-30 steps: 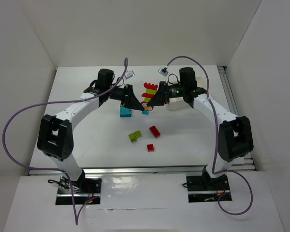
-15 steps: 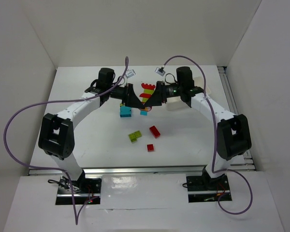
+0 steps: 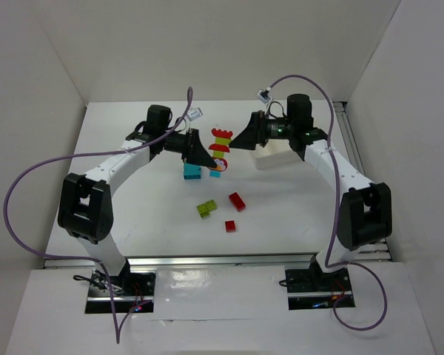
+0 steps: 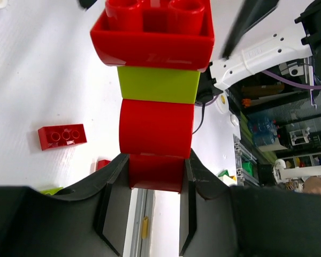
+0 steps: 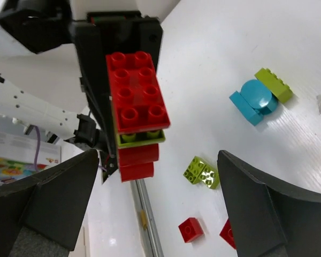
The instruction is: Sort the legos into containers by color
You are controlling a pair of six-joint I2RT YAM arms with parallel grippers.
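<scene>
Legos in red, lime green and cyan-blue are spread across the middle of a white table, seen from above. At the left, the left gripper reaches toward the centre. Its fingers are clamped on the bottom red brick of a stack. The left wrist view shows the stack as red, red, lime green, then a wider red brick at the far end. Just beside that gripper sits a cyan-blue brick, with a second cyan-blue piece next to it. Nearer the arm bases lie a lime green brick, a small red brick and a longer red brick. Right of the stack, the right gripper hangs with its fingers spread wide, holding nothing and not touching the stack. Furthest right, the white tray rests on the table, partly hidden by the right arm.
</scene>
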